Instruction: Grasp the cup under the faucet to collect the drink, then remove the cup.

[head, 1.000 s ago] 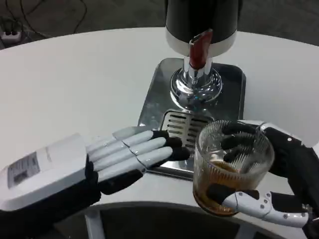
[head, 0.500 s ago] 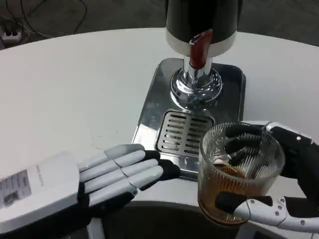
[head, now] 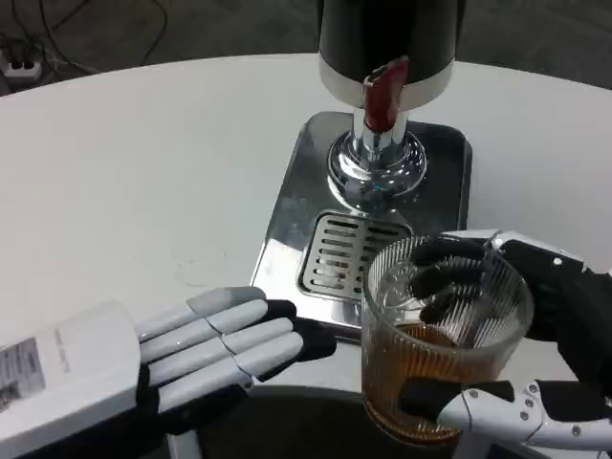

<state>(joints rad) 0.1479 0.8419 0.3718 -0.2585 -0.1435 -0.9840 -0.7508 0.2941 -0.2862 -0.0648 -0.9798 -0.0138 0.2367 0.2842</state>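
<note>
One ribbed glass cup at near right, partly filled with brown drink, gripped in the right hand: dark fingers wrapped round the far side, thumb across the near side. Sits nearer than the drip grille, overlapping the near right corner of the steel tray; lifted, not resting on the table. One dispenser, dark-bodied with a silver band, at far centre, carrying one red tap lever above a chrome base. Cup well nearer than the faucet, not beneath it. Left hand at near left, flat, fingers stretched out together and pointing right toward the tray, holding nothing, apart from the cup. One round white table beneath everything. Cables on the floor at far left.
</note>
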